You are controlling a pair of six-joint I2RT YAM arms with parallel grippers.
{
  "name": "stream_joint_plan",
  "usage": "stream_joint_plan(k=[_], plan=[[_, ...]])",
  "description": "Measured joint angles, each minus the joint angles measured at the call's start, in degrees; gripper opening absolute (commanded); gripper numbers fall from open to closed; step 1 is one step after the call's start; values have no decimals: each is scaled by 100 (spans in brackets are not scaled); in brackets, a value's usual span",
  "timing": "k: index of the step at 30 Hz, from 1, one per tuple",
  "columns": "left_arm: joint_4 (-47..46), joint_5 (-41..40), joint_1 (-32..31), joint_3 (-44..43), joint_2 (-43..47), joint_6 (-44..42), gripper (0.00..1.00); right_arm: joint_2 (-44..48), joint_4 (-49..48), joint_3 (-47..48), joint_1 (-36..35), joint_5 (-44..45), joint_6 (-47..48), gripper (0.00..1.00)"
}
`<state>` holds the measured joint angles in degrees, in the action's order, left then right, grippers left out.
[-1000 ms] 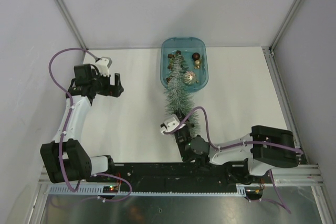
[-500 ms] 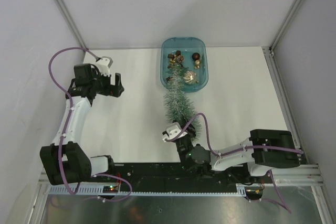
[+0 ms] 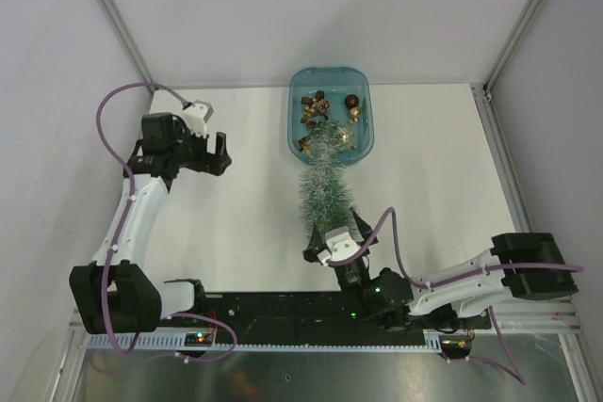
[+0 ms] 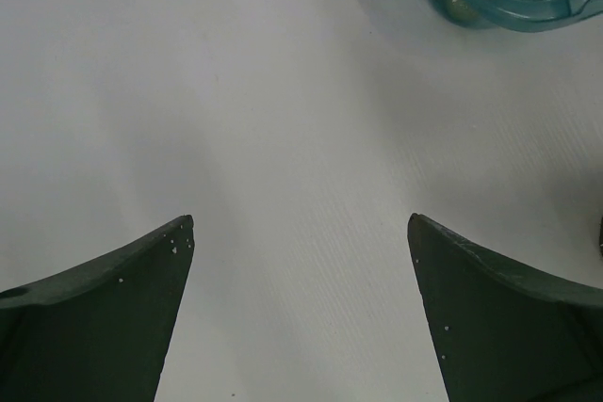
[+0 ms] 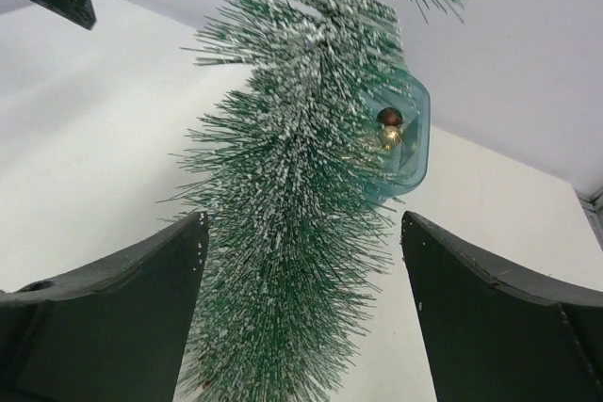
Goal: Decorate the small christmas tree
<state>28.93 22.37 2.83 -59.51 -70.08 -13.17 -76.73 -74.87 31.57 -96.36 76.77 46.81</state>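
Right claw (image 5: 301,233) spread wide either side of small christmas tree (image 3: 325,185), lower centre overhead. Bristles free, so we judge it stands alone. Left claw (image 3: 220,152) wide, upper left, moving.

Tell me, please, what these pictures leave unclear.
- Frosted-green bottle-brush tree: its foot, hidden under the right claw in the top view, cut off by the bottom edge in the right wrist view.
- Small gold and brown ornaments in the translucent blue tray: too small to count in the top view; the treetop covers some.
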Motion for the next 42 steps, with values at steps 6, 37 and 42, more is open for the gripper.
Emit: stream_joint_plan(k=[6, 37, 42], plan=[[79, -125, -396, -334, -254, 20, 100, 846, 11, -13, -570, 162, 319, 99], [234, -953, -2227, -5434, -6170, 1770, 82, 3108, 7136, 2304, 6207, -2927, -5447, 99], [205, -1078, -2184, -5362, -6172, 1731, 81, 2225, 8100, 2413, 6966, -4404, -6524, 99]])
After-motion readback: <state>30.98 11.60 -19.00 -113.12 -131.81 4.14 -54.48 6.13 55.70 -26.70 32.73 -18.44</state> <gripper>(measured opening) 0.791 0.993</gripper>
